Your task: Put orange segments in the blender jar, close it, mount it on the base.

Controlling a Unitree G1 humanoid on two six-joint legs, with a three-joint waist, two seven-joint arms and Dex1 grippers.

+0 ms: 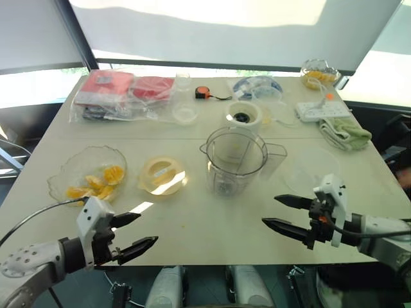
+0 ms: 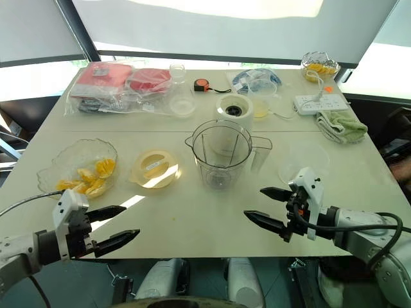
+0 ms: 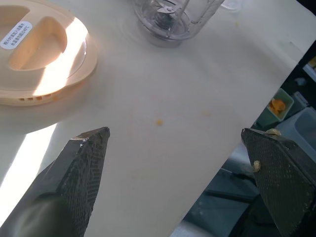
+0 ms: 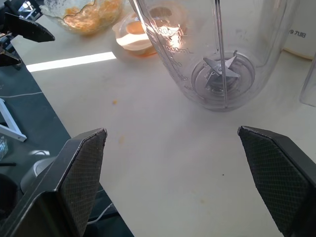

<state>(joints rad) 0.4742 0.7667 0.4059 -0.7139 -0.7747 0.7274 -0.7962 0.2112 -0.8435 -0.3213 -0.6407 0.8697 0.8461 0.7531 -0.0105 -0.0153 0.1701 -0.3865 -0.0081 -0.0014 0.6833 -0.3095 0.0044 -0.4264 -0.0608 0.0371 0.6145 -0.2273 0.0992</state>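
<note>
**Left eye view: both hands empty, jar waiting mid-table**

Left eye view has me holding both arms low over the near edge of the pale cream table (image 1: 192,224), neither touching anything. My left gripper (image 1: 133,236) has its two black fingers spread wide with nothing between them, and my right gripper (image 1: 284,213) is just as wide and just as empty. I judge this a ready stance: jaws parted so that either hand can go straight to a pick.

The tall clear plastic blender jar (image 1: 236,160), handle and spout out to its sides, stands upright near the table's middle between my two hands. Its mouth is uncovered and, in my right wrist view, only the silver blade shows at the bottom, so no fruit is in it. The glossy yellow-orange orange segments (image 1: 95,184) lie in a shallow wavy-rimmed clear bowl (image 1: 74,168) on my left, near my left gripper, which makes that hand the natural one to fetch them. Between bowl and jar lies the pale yellow round lid (image 1: 162,175), flat on the table, within reach for closing. The squat cream-white base (image 1: 243,115), black coupling upward, sits just behind the jar. A second bowl of fruit (image 1: 319,72) stands at the far right corner, well apart.

None of the task looks started to me.
</note>
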